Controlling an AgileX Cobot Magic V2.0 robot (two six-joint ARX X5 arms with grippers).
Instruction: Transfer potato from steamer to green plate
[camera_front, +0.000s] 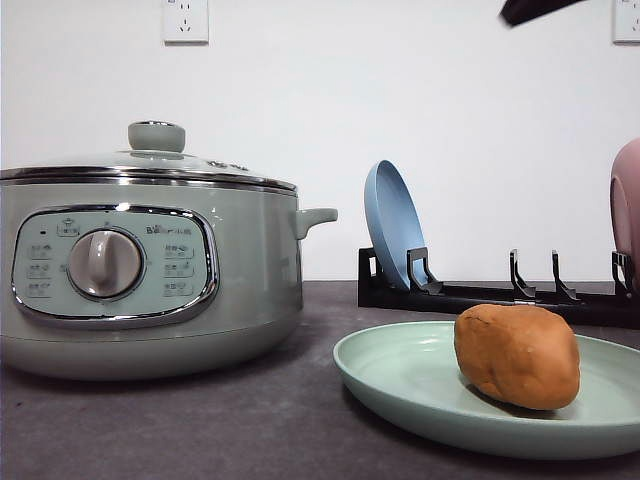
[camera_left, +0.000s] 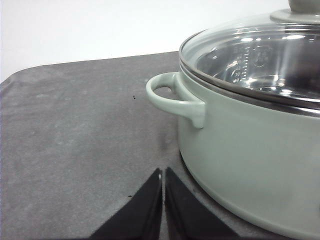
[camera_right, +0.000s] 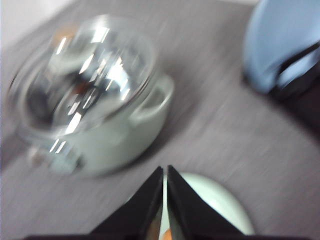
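My left gripper (camera_left: 163, 207) hangs low over the table (camera_left: 75, 140) with its fingers pressed together and nothing between them; the steamer (camera_left: 250, 165) stands just beside them, its side handle (camera_left: 175, 97) a little ahead, and the glass lid (camera_left: 255, 55) sits seated on the chrome rim. In the front view the steamer's dial panel (camera_front: 108, 264) faces me and the lid knob (camera_front: 156, 135) is on top. Further along, the potato (camera_front: 517, 355) lies on the green plate (camera_front: 410, 380), resting on its side around the middle of the dish, well inside the rim. Behind it a rack (camera_front: 480, 295) holds a blue plate (camera_front: 393, 225) on edge. My right gripper (camera_right: 164, 210) is up above the plate (camera_right: 220, 200), fingers drawn in to a thin slit and empty, the view smeared by motion; a sliver of orange shows just under the tips. I judge the transfer done, so the step in hand is leaving cleanly: I should lift the right fingers straight away from the potato without brushing it, and keep well clear of the rack.
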